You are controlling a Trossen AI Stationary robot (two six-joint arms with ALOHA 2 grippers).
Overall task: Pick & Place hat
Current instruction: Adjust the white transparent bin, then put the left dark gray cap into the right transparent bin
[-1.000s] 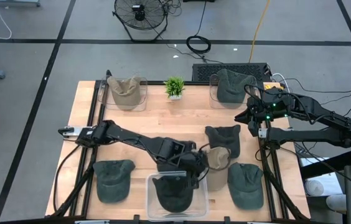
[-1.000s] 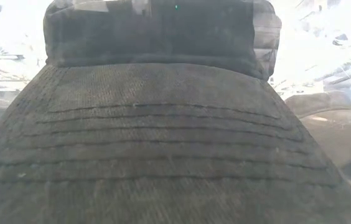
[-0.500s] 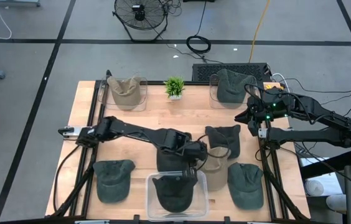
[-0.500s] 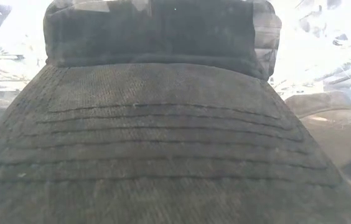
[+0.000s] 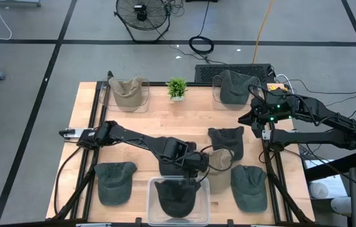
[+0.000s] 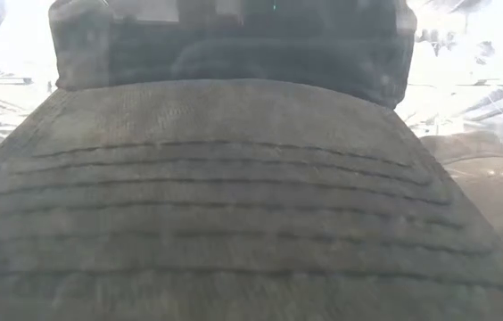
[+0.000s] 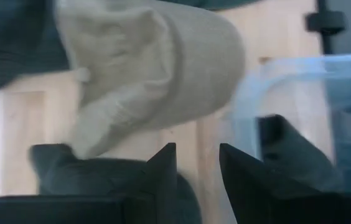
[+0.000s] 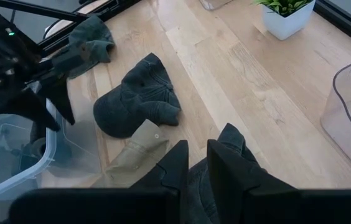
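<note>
1. High view: the left end effector [image 5: 195,165] hangs over the middle front of the worktop [image 5: 165,123], just behind the front bin [image 5: 154,189]. A dark hat [image 5: 177,197] lies inside that bin. A tan hat [image 5: 221,165] lies just right of the end effector. Loose dark hats lie around it: one under the arm [image 5: 167,165], one behind the tan hat [image 5: 227,139], one at front right [image 5: 249,187] and one at front left [image 5: 115,183]. The right end effector [image 5: 254,117] waits at the worktop's right edge. A plant [image 5: 177,88] stands at the back.
2. Low view: the dark hat [image 6: 234,196] fills nearly the whole picture (brim forward, rows of stitching across it).
3. Left wrist view: the left end effector [image 7: 197,171] has its fingers apart, with bare wood showing between them and nothing held. The tan hat [image 7: 150,68] lies ahead, and the front bin [image 7: 300,87] is beside it.
4. Right wrist view: the right end effector [image 8: 193,160] shows a narrow gap between its fingers (nothing in it). Beyond lie a loose dark hat [image 8: 137,102], the tan hat [image 8: 139,155], the plant [image 8: 285,12] and the front bin [image 8: 14,162].
</note>
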